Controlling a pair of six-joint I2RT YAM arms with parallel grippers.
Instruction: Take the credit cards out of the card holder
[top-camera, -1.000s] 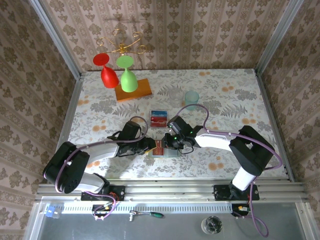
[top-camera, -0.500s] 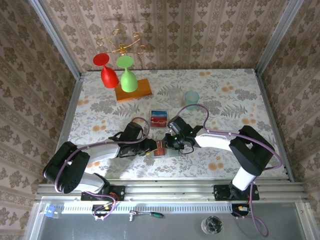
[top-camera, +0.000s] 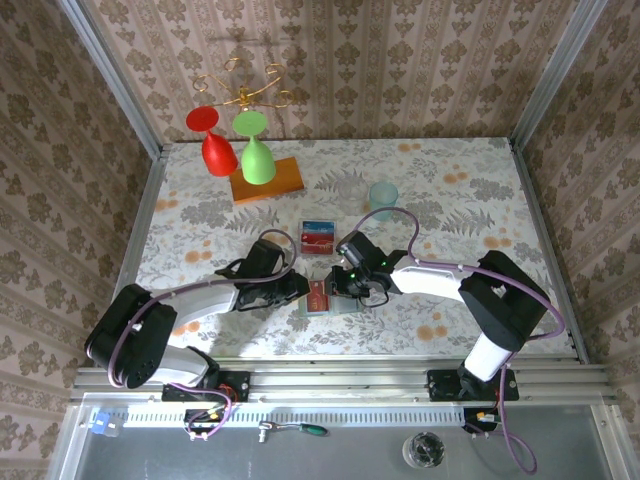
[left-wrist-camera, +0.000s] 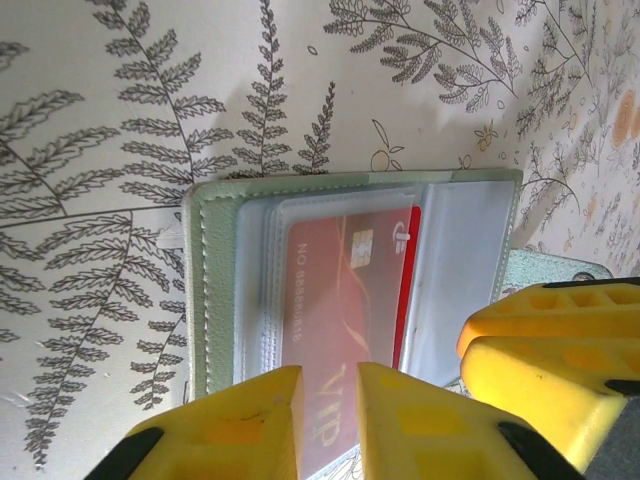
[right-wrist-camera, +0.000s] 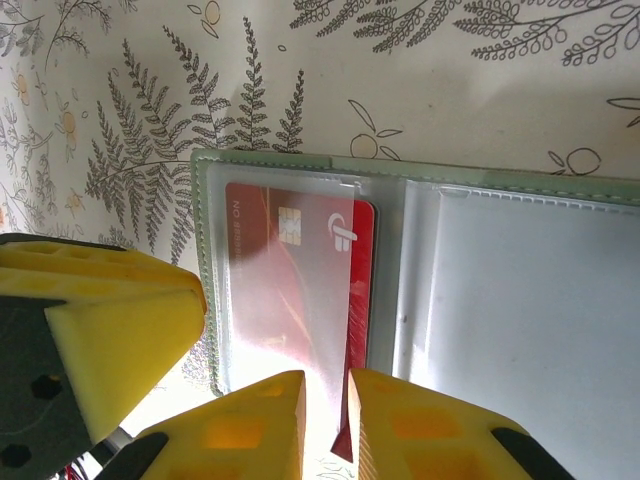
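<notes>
Evidently the task is only partly done. In the top view, a small stack of thin red and blue plastic cards (top-camera: 318, 237) lies free on the floral-patterned desk (top-camera: 450, 190), at 12 o'clock from the sage-green bifold card holder (top-camera: 343, 306). The holder is spread open and flat near the desk's 6 o'clock edge.

At least two cards are judged to be left inside. A red chip card marked VIP (left-wrist-camera: 340, 300) is seen under the clear plastic sleeve (right-wrist-camera: 300, 330) of one pocket, and the edge of a darker red card (right-wrist-camera: 363, 260) shows behind it. The other pocket looks pale and empty.

The left gripper (top-camera: 300, 290) is set at the holder's 9 o'clock side. In its wrist view its jaws (left-wrist-camera: 330, 385) are drawn almost together, with a thin slit left over the end of the VIP card. Whether the card is actually pinched cannot be told. The right gripper (top-camera: 340, 285) is placed at the holder's 1 o'clock corner, its jaws (right-wrist-camera: 326, 385) likewise nearly closed over the sleeve. A grasp there cannot be confirmed either.
</notes>
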